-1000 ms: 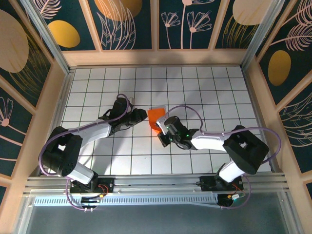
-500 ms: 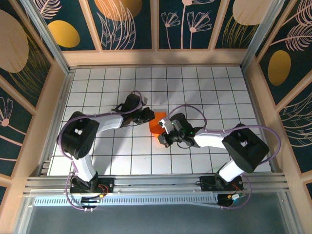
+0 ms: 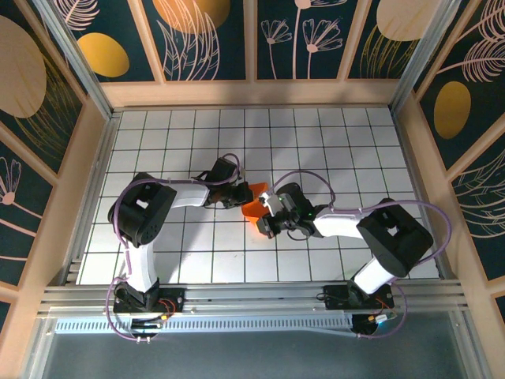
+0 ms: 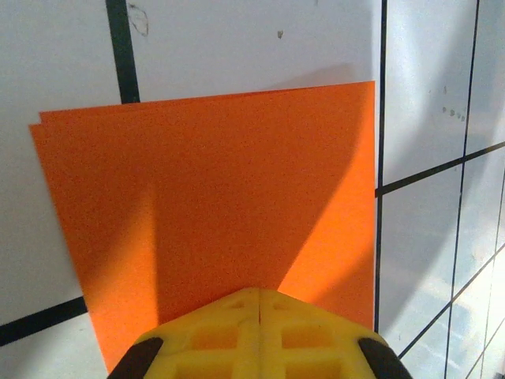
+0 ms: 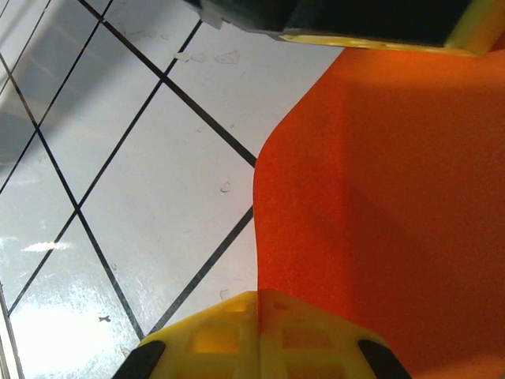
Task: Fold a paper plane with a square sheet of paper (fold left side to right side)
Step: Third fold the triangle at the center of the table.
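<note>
Square sheet of paper (image 4: 213, 197) on grid table (image 4: 237, 39), clamped by left fingers (image 4: 209, 335), right fingers (image 5: 209, 339).

The white counter (image 3: 158, 142), ruled with dark lines into square tiles, carried one thing: a folded sheet of thin bright orange paper (image 3: 252, 209), near its middle.

Obstacles, centre of the top view: orange paper (image 3: 253, 208), with the closed left gripper (image 3: 239, 197) and closed right gripper (image 3: 267, 215) meeting over it. The left arm (image 3: 170, 196) bars the middle left, the right arm (image 3: 347, 225) the middle right.
Free room: the table's (image 3: 316, 134) upper rows and far corners. Wooden walls (image 3: 252, 93) bound it.
</note>
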Tool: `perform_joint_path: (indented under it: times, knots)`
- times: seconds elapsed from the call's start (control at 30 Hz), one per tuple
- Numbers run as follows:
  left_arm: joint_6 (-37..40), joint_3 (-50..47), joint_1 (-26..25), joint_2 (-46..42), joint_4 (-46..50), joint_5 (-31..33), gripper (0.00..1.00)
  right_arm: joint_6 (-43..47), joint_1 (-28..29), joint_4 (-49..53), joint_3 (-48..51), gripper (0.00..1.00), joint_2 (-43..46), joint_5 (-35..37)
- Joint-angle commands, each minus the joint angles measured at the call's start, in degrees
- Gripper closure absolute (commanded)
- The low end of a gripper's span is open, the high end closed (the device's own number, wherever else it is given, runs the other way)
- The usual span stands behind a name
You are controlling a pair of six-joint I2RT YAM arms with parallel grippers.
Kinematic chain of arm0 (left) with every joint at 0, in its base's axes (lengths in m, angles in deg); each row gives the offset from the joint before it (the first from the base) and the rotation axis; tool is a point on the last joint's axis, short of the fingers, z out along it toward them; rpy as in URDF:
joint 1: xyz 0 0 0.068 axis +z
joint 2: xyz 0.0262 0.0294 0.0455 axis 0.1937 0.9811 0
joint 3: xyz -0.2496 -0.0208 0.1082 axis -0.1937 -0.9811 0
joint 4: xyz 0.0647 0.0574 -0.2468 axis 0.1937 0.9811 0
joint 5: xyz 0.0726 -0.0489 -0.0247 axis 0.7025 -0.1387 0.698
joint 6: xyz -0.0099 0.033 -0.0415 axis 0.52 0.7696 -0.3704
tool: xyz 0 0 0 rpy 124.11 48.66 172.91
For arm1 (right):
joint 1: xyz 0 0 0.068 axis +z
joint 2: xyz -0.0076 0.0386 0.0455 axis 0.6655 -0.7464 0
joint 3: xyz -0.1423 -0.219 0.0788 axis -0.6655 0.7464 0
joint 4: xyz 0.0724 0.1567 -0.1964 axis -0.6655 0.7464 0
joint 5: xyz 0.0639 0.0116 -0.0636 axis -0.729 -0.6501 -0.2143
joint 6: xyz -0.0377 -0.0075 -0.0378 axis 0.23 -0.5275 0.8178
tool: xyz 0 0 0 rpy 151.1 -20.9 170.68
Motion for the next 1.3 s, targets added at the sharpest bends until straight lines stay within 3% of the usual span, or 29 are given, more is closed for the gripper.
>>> perform_joint_path:
  times: [0.0,0.6,1.27]
  knots:
    - [1.66,-0.65,-0.25,1.76,2.69,3.06,0.98,-1.05,-0.9,1.59,-1.28,1.0,-0.78,-0.02]
    - [2.41,-0.74,-0.43,3.7,3.52,4.93,1.0,-1.78,-3.11,9.31,-6.67,1.0,-3.45,6.74]
    - [2.58,-0.51,-0.58,3.65,3.87,4.87,1.0,-0.95,-4.18,16.23,-10.41,1.0,-7.49,7.7]
